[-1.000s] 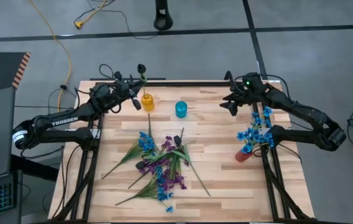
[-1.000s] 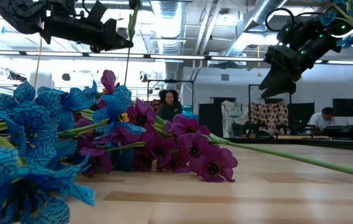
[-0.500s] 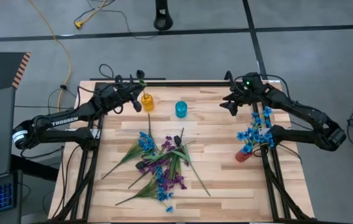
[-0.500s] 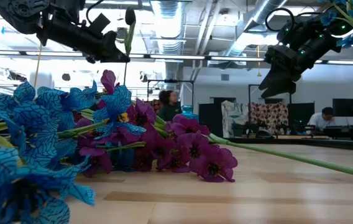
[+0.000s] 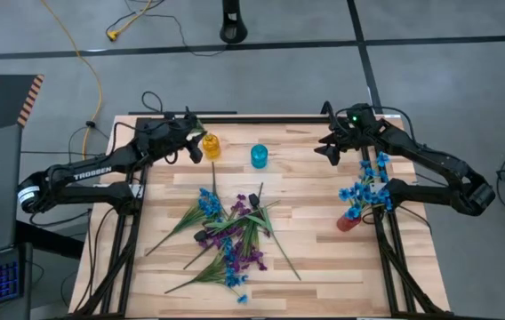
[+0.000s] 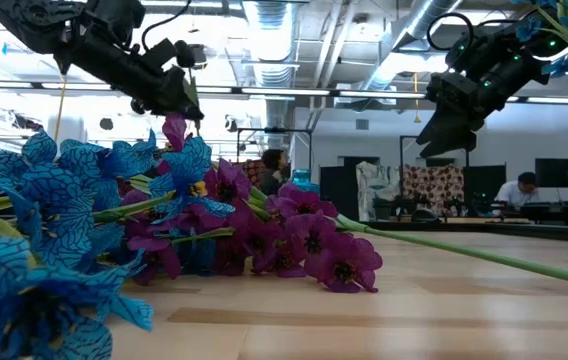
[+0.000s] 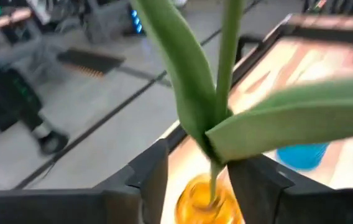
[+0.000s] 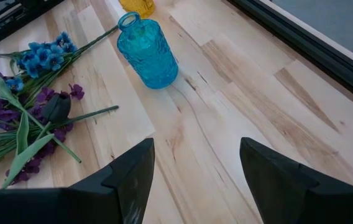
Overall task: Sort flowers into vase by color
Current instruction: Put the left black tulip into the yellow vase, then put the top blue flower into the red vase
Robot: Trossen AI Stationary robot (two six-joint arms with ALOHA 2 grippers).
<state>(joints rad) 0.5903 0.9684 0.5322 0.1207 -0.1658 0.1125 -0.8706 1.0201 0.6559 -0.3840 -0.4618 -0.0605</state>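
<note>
My left gripper (image 5: 197, 140) is opening around a green flower sprig (image 7: 217, 93) right over the yellow vase (image 5: 211, 147) at the table's far left. The stem's lower end reaches into the vase's mouth (image 7: 204, 199). The sprig's blossom lies outside the left wrist view. My right gripper (image 5: 329, 153) is open and empty, up in the air at the far right. A pile of blue, purple and dark flowers (image 5: 230, 233) lies flat on the table's middle. A blue vase (image 5: 259, 156) stands empty beside the yellow one. My left gripper has the sprig's stem (image 7: 215, 167) loosely between its two fingers, just below where the long leaves branch off. The fingers lie across the stem. The sprig stands about upright, leaves above the fingers, its lower end in the yellow vase's mouth.
A red vase (image 5: 348, 222) with several blue flowers (image 5: 365, 185) stands at the table's right edge. The blue vase also shows in the right wrist view (image 8: 146, 53). Bare wood lies between the vases and the pile. People show in the room beyond the table.
My left gripper has gone down toward the yellow vase and tipped forward, and is now opening around the sprig. The sprig has come down with it, its top now much lower and its lower end in the vase's mouth.
</note>
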